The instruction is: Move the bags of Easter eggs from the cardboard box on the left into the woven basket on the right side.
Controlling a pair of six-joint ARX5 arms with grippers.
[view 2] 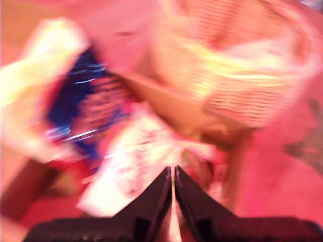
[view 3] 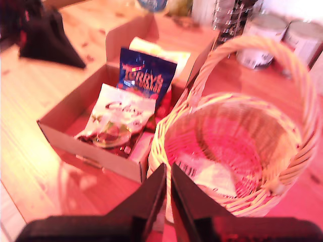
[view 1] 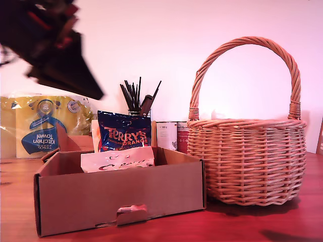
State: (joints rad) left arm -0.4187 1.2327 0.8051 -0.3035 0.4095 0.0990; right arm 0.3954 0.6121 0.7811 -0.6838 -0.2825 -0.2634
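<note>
Right now both grippers are empty and pinched shut: my first gripper (view 2: 173,174) hangs over the cardboard box (view 1: 121,201) in the exterior view's lower left, my second gripper (view 3: 168,174) above the woven basket (view 1: 247,161) rim. Terry's Orange bag (view 1: 122,132) stands at the box's rear, Galaxy bag (view 1: 117,159) leans in front; one pale pouch (view 3: 212,176) lies in the basket. Likely best: open the jaws before descending, take the Galaxy bag by its top edge, lift clear of the wall.

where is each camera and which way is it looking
Exterior view: low at table level, facing the box and basket side-on; an arm shows at the exterior view's upper left.
First wrist view: blurred, above the box; shut first gripper.
Second wrist view: above the basket, looking down; shut second gripper.
Shared: Terry's bag, box, basket.
</note>
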